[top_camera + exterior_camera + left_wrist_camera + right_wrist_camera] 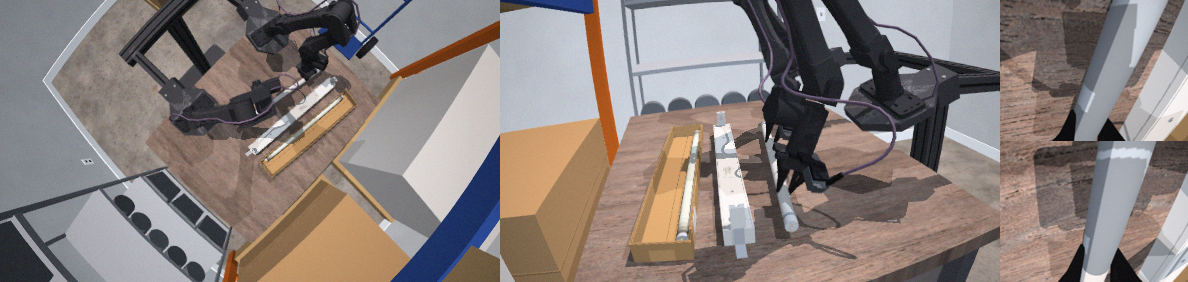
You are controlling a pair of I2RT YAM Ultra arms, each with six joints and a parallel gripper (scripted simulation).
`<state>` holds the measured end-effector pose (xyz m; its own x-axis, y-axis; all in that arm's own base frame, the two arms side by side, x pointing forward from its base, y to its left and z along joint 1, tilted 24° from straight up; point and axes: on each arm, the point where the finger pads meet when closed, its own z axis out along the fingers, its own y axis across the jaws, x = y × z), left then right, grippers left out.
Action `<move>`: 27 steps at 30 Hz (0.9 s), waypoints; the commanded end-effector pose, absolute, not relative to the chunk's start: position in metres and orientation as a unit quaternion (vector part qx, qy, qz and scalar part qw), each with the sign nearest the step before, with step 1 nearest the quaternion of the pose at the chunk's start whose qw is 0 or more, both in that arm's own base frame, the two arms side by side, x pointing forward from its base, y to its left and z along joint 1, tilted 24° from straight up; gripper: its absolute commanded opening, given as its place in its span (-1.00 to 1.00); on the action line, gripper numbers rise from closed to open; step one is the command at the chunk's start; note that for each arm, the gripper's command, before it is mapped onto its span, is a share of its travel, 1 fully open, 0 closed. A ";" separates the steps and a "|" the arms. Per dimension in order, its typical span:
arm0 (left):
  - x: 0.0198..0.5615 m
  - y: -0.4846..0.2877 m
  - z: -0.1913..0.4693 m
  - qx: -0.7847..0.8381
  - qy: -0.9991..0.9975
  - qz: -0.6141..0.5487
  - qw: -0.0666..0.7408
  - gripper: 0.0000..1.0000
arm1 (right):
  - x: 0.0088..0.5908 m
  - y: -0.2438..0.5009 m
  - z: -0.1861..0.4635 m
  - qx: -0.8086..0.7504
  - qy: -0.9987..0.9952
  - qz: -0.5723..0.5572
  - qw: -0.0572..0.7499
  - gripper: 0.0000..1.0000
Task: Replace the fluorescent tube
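The left pincer (311, 70) (786, 189) (1088, 118) and the right pincer (265, 102) (770, 141) (1098, 250) are both pinching the LED tube (291, 91) (786, 207) (1110, 53) (1113, 197), each on its own part of the length. The tube is lying on the arms' side of the fixture (292, 117) (732, 175) (1164, 82) (1170, 223), its long axis running roughly parallel to it. Whether it is touching the bench (200, 155) (820, 250) (1019, 104) (1019, 260), I cannot tell.

The old tube (306, 128) (688, 190) is resting inside the carton (300, 145) (660, 190), beside the wall nearer the fixture, so the removal is looking done. Neither arm is nearer: the two are sharing the tube, the left one holding towards the end nearest the exterior camera.

The coming move is probably a level lift, then a sideways carry to the lampholders, both ends together (a lagging end would be knocking a holder and risking the glass). Which face is white is staying unclear in this shade.
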<state>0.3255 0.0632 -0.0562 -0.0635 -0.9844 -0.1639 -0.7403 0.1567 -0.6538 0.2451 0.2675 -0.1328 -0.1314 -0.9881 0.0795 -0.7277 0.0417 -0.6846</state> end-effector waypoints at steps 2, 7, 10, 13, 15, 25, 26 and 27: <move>0.334 0.067 -0.056 -0.614 0.696 -0.206 0.311 -0.78 | 0.256 0.280 -0.132 -0.617 0.691 -0.297 0.233 -0.78; 0.336 0.067 -0.059 -0.613 0.697 -0.209 0.307 -0.78 | 0.255 0.277 -0.135 -0.619 0.690 -0.296 0.230 -0.78; 0.336 0.069 -0.060 -0.615 0.696 -0.204 0.309 -0.78 | 0.252 0.288 -0.126 -0.622 0.684 -0.293 0.245 -0.78; 0.340 0.071 -0.060 -0.615 0.693 -0.206 0.315 -0.78 | 0.257 0.280 -0.138 -0.619 0.688 -0.299 0.234 -0.78; 0.333 0.069 -0.065 -0.617 0.696 -0.204 0.306 -0.78 | 0.252 0.276 -0.137 -0.624 0.685 -0.298 0.231 -0.78; 0.342 0.068 -0.068 -0.610 0.698 -0.207 0.312 -0.78 | 0.256 0.275 -0.142 -0.623 0.685 -0.299 0.232 -0.78; 0.334 0.068 -0.073 -0.614 0.700 -0.200 0.304 -0.78 | 0.254 0.281 -0.137 -0.624 0.683 -0.296 0.238 -0.78; 0.334 0.068 -0.073 -0.614 0.700 -0.200 0.304 -0.78 | 0.254 0.281 -0.137 -0.624 0.683 -0.296 0.238 -0.78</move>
